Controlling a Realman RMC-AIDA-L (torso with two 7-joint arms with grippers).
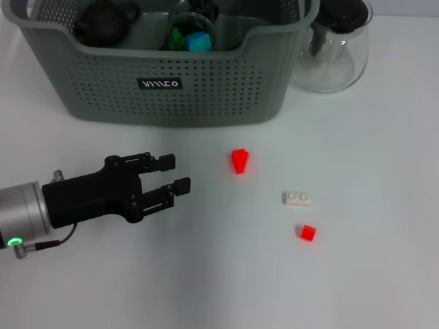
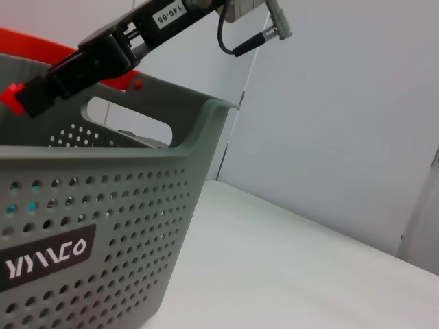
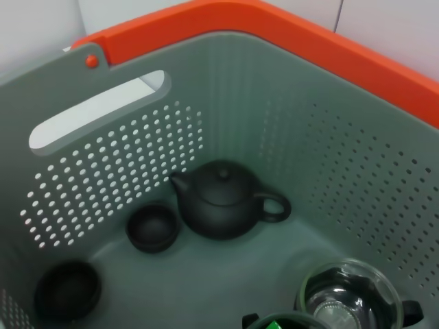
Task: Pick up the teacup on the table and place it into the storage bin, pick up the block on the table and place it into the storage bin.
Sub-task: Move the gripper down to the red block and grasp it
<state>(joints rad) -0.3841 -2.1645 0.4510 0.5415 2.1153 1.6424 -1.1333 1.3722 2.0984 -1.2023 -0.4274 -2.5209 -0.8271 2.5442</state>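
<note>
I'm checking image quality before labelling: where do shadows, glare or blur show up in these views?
Head view: soft shadow under the left gripper and along the storage bin base; highlights on the glass teapot; the red block looks overexposed, its edges glowing. Left wrist view: the bin wall is close and slightly soft. Right wrist view: even light, a reflection on the glass vessel.

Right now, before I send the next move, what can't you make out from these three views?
- Right gripper: out of the head view; the right wrist view looks into the storage bin without showing its fingers.
- Bin contents in the head view: the top edge cuts off the dark teapot and the glass cup.
- Clear glass teapot: cropped by the top edge.
- Loose blocks: absent from the left wrist view.
</note>
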